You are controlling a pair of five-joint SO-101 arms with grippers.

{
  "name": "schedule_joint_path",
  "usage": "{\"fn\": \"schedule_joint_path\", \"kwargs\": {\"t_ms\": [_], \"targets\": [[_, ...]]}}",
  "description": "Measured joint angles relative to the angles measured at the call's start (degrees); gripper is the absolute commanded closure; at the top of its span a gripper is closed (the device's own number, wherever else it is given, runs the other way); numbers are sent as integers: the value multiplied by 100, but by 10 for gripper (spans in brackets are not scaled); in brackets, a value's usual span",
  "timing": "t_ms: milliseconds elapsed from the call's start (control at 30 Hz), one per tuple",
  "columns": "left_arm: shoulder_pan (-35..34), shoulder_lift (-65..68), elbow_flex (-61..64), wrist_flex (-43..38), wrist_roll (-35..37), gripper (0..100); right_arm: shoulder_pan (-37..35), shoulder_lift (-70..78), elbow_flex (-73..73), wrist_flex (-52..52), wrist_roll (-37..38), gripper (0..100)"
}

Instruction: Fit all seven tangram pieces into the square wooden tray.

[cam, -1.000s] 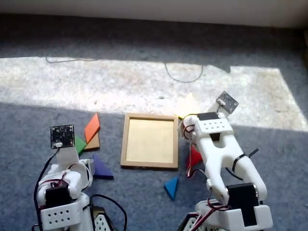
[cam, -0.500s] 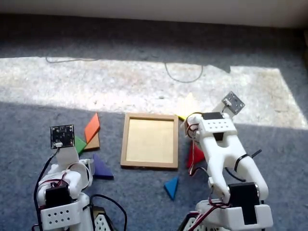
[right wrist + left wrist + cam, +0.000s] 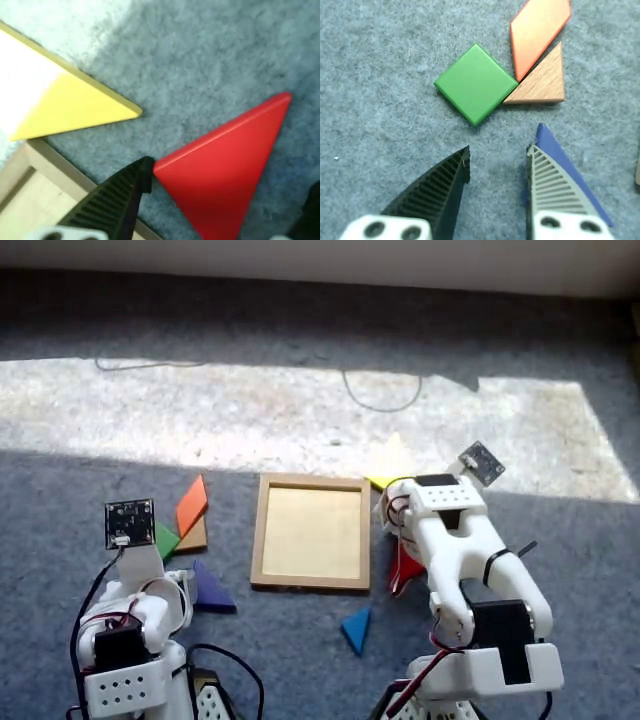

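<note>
seven pieces all lie outside the tray (image 3: 312, 532), which sits bare on the grey carpeted tabletop (image 3: 290, 650) between your two arms. off its left side you have a cluster: the orange parallelogram (image 3: 191, 505), the green square (image 3: 476, 84) and the wooden triangle (image 3: 542, 82) packed corner to edge. the dark blue triangle (image 3: 211, 587) lies just nearer the left arm's base. your left jaws hang open and empty over the carpet just short of the green square (the grey jaw overlaps the dark blue triangle in the left wrist view). off the tray's right side, the yellow triangle (image 3: 70, 107) lies by the far right corner, partly in the sunlit band. the red triangle (image 3: 225, 170) lies just beside the right rim. your right jaws are spread open with the red triangle between them, the black jaw's tip at one of its corners; whether it touches there is not clear. the small blue triangle (image 3: 357, 628) lies apart from the others, off the tray's near right corner.
</note>
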Motion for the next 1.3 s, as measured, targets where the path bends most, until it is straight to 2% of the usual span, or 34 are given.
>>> {"fn": "schedule_joint_path", "kwargs": {"t_ms": [567,1067,1300], "targets": [[0,0,0,0,0,815,18,-18,9,0,-343,563],[0,0,0,0,0,815,18,-18,18,-211,-360,563],[0,0,0,0,0,815,290,-18,18,-237,-360,563]]}}
